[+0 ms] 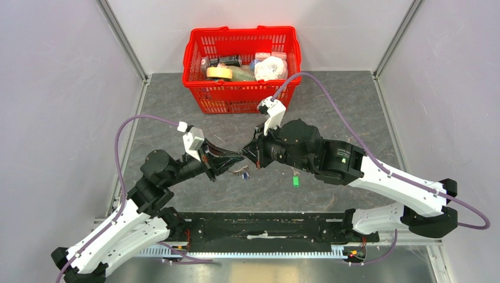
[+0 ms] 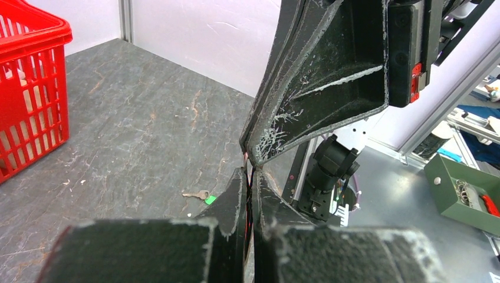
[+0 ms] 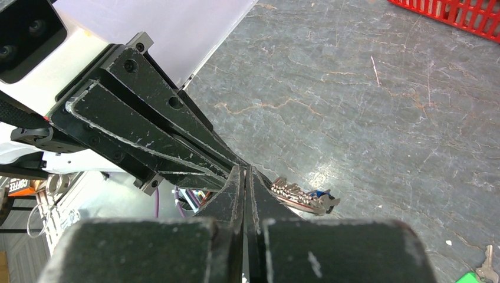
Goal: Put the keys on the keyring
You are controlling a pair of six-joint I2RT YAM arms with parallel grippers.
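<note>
The keyring (image 3: 298,197), a thin silvery ring with several small silvery keys, hangs well above the table where my two grippers meet; it also shows in the top view (image 1: 241,171). The blue-headed key (image 3: 321,193) sits in that bunch. The green-headed key (image 1: 296,180) lies loose on the table to the right, and shows in the left wrist view (image 2: 203,196) and the right wrist view (image 3: 479,275). My left gripper (image 2: 250,172) is shut, with a thin edge of the ring between its tips. My right gripper (image 3: 246,171) is shut tip to tip against it, the ring running out from behind its finger.
A red basket (image 1: 194,53) holding tape, bottles and a white bundle stands at the back centre of the grey stone-pattern table. Grey walls and metal rails close in the left, right and back sides.
</note>
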